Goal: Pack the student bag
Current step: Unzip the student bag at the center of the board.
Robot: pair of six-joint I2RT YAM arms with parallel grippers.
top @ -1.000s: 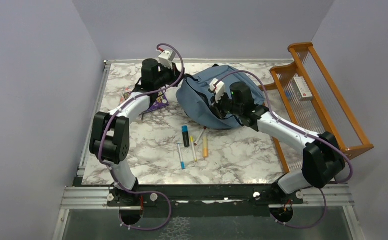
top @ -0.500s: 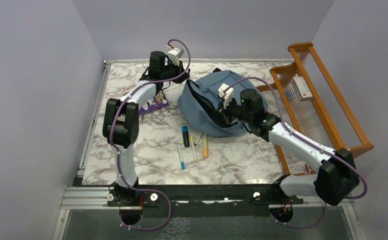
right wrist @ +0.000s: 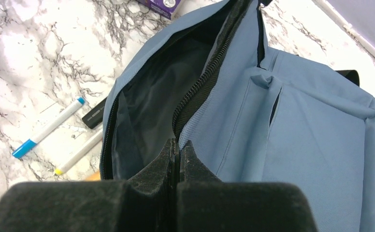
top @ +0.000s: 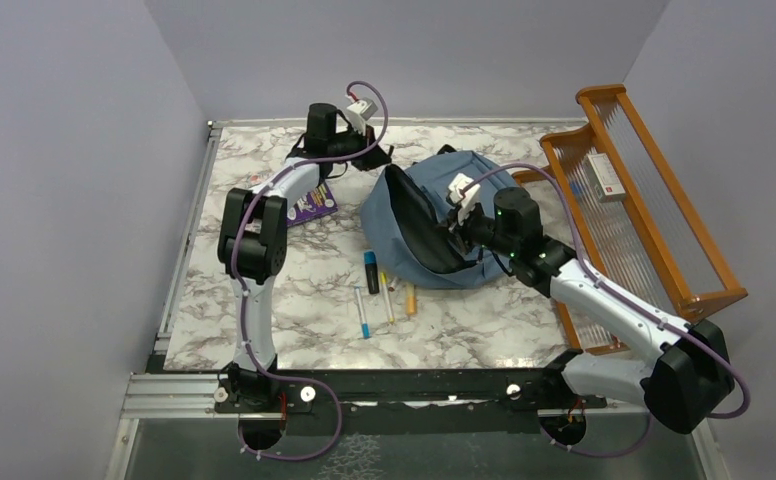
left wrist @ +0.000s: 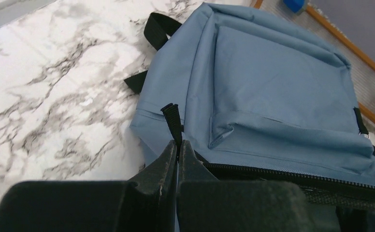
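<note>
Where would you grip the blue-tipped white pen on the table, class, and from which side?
Probably mid-barrel of the pen, from straight above, jaws spanning its width left to right: it lies flat on the table, long axis running near to far.

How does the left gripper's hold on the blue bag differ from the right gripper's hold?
The left gripper pinches a thin black tab at one end of the student bag; the right gripper clamps the zipper edge of its open mouth. The left gripper faces the outer front pocket, the right gripper the dark inside. Both are shut on the bag.
</note>
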